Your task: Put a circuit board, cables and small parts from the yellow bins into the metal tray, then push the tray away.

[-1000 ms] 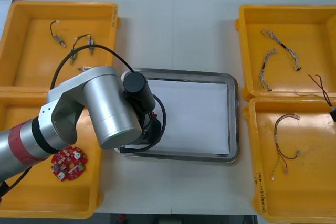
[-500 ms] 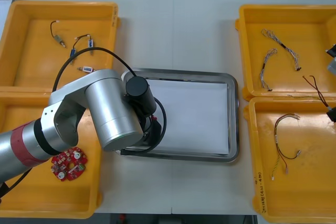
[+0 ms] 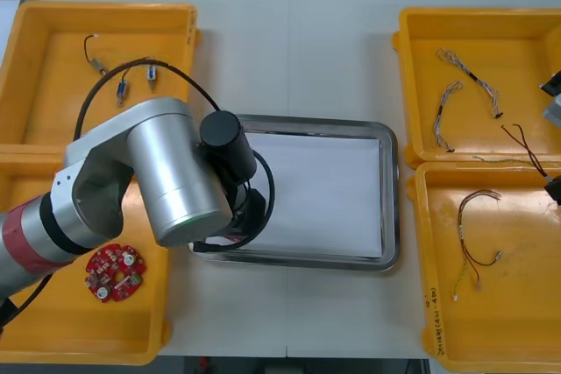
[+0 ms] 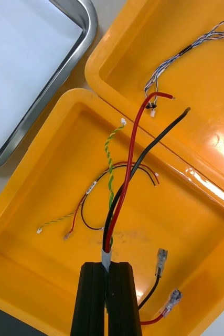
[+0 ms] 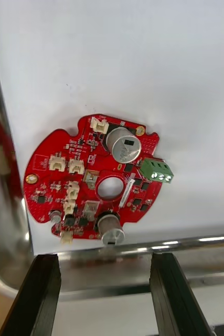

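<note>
**Red circuit board in the tray, cable pinched at the right**

A round red circuit board (image 5: 80, 178) lies flat on the white inside of the metal tray (image 3: 390, 190), near the tray's left near corner. The left pincer (image 5: 105, 257) hangs just beside it with its 2 black fingers (image 5: 43, 283) spread wide. The fingers stand over the tray's shiny rim and touch nothing. In the front view, the silver left arm (image 3: 166, 172) covers that corner of the tray.

The right pincer (image 4: 110, 265) is over the near right yellow bin (image 4: 28, 262). Its fingers are pressed together on a red and black cable (image 4: 123, 191), whose free ends reach toward the far right yellow bin (image 3: 517, 41). A red and yellow cable (image 3: 473, 238) lies on the floor of the near right bin. In the far right bin are 2 twisted blue and white cables (image 3: 447, 116).

On the left of the bench (image 3: 289, 41), a second circuit board (image 3: 114, 271) sits in the near left yellow bin (image 3: 53, 321).
</note>
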